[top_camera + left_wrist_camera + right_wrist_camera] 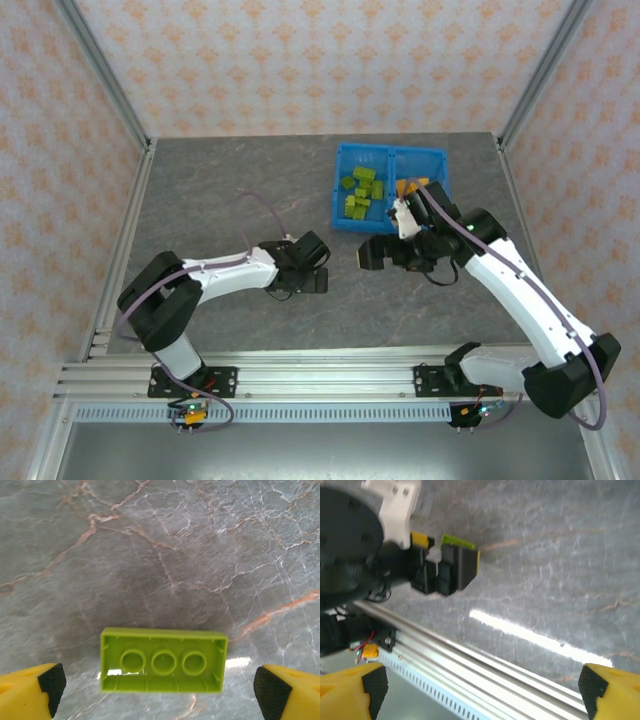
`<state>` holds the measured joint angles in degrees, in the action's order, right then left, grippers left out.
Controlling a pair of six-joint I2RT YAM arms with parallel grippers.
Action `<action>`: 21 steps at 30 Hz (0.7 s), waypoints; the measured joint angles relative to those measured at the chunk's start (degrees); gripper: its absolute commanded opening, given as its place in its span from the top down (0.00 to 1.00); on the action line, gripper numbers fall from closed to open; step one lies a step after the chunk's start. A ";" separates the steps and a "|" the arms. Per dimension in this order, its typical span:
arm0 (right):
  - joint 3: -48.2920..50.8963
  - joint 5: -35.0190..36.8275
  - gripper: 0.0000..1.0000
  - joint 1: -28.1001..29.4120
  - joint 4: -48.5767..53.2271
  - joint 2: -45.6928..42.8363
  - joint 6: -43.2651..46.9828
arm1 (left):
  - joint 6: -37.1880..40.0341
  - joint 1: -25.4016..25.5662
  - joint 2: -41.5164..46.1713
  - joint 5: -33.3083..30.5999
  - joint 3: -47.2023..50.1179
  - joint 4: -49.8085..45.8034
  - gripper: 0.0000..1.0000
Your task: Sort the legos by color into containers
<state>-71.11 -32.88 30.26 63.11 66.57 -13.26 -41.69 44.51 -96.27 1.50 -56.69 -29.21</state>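
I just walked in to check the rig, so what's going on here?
The left hand hangs open low over a lime-green brick lying hollow side up on the table, not gripping it. The right hand, open and empty, hovers near the blue bin. Its left compartment holds green bricks, its right one orange bricks.

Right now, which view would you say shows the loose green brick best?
Left wrist: the green brick lies whole, hollow side up, between the fingers of the left pincer. Right wrist catches its green edge behind that pincer.
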 measured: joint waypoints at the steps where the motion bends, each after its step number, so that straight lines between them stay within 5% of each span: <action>1: 0.57 -0.61 0.01 0.00 0.76 -0.66 0.02 | 0.13 0.00 -0.74 -0.02 -0.44 0.20 0.09; 16: 2.64 -3.80 0.05 0.24 1.25 0.11 -1.97 | 0.57 0.00 -3.50 -0.44 -0.96 0.44 0.46; 21: 2.60 -3.34 0.06 0.24 0.26 0.17 -3.10 | 0.70 0.00 -2.71 -0.04 -1.07 0.09 0.47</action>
<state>-68.51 -36.23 30.50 63.37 66.74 -16.36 -40.99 44.51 -98.98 1.45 -57.76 -29.12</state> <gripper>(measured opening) 0.945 0.640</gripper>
